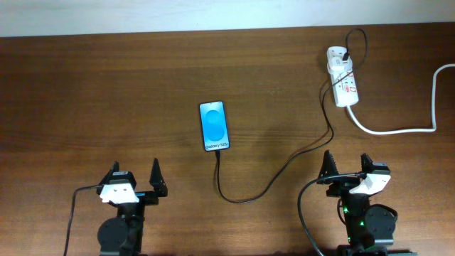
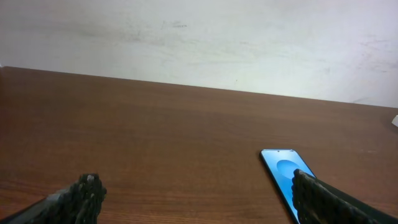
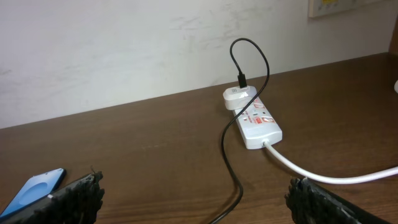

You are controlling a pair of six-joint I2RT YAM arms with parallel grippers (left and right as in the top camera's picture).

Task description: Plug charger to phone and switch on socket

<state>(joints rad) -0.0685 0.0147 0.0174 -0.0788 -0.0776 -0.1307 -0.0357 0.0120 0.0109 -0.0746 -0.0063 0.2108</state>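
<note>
- Over the table [image 1: 85,92], seen from above:
  - The left gripper [image 1: 134,171] and right gripper [image 1: 347,160] are raised at the near edge, well apart. Both arms are folded back over their bases with the fingers pointing toward the far side.
  - Both sets of jaws are spread wide and hold nothing.
  - The phone [image 1: 215,126] lies flat between the arms and farther out, screen up and lit blue.
  - The charger [image 1: 218,174] meets the phone's near end, loops toward the near edge, then runs right and away to the socket [image 1: 343,77] at the far right.
  - Whether the tip is seated in the phone cannot be told.
  - A white cord [image 1: 398,130] leaves the socket's near end and runs off the right edge.
- At the left wrist:
  - The camera looks level across the wood to a pale wall [image 2: 199,37].
  - The two fingers [image 2: 84,196] stand far apart at the bottom corners, cut off by the frame.
  - The right-hand finger hides the phone's near part.
- At the right wrist:
  - The fingers [image 3: 74,199] are likewise wide apart and empty.
  - The socket lies ahead, with the charger rising in a loop to a white adapter [image 3: 236,96] at its far end.
  - The switch positions are too small to read.
  - Only a corner of the phone shows, at the lower left.
</note>
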